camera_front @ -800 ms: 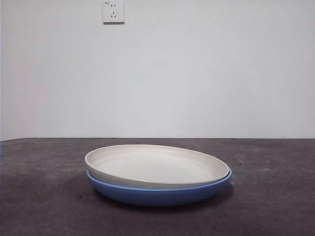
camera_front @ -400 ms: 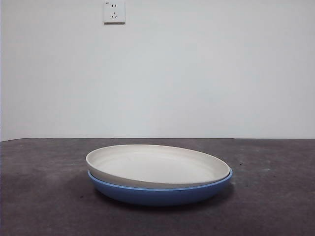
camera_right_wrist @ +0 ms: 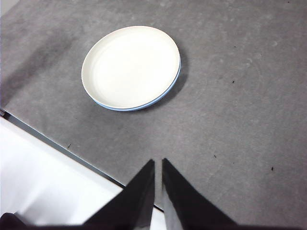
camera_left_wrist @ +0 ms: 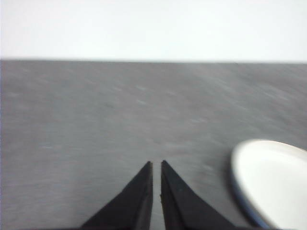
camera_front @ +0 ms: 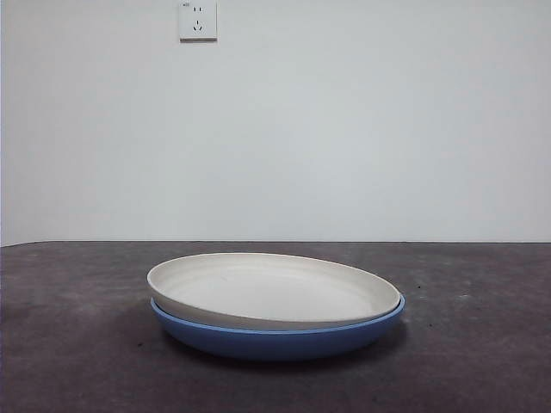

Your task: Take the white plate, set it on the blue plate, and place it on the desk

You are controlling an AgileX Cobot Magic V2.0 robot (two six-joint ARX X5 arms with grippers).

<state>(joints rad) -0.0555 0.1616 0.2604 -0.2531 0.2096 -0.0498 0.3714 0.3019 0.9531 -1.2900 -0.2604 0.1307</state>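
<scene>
The white plate (camera_front: 274, 289) lies nested inside the blue plate (camera_front: 275, 339) in the middle of the desk (camera_front: 69, 344). Only a thin blue rim (camera_right_wrist: 169, 89) shows around the white plate (camera_right_wrist: 130, 66) in the right wrist view. My right gripper (camera_right_wrist: 158, 162) hangs high above the desk's edge, well away from the stack, jaws shut and holding nothing. My left gripper (camera_left_wrist: 156, 164) is moving over bare desk, jaws shut and holding nothing, with the white plate (camera_left_wrist: 273, 182) off to one side. Neither arm appears in the front view.
A white wall with a power socket (camera_front: 198, 20) stands behind the desk. The desk's edge (camera_right_wrist: 62, 143) and a white floor area (camera_right_wrist: 43, 177) show in the right wrist view.
</scene>
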